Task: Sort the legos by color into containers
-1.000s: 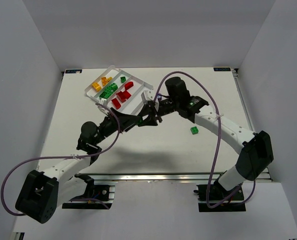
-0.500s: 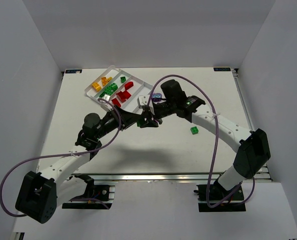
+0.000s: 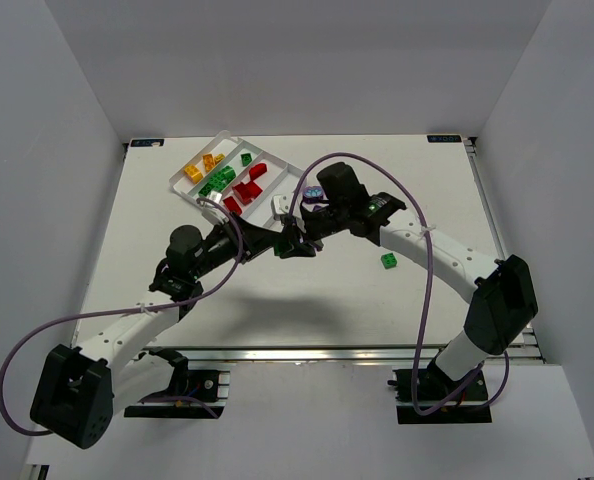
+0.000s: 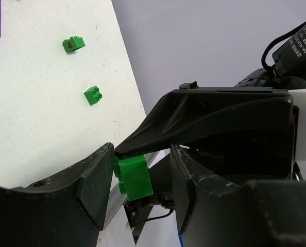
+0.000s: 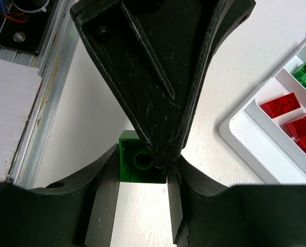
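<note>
Green lego [image 5: 130,170] pinched in right hand [image 5: 141,177], also within left hand [image 4: 140,164], grip there unclear

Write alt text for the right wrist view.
A small green plastic brick is clamped in the right tool, with the left tool meeting it from the frame's top. At right, a white plastic tray holds red bricks.

A white table [image 3: 357,300] was seen enclosed by plain pale walls [image 3: 47,150] on three sides. An aluminium rail [image 3: 307,353] was fixed along the table's near edge.
</note>
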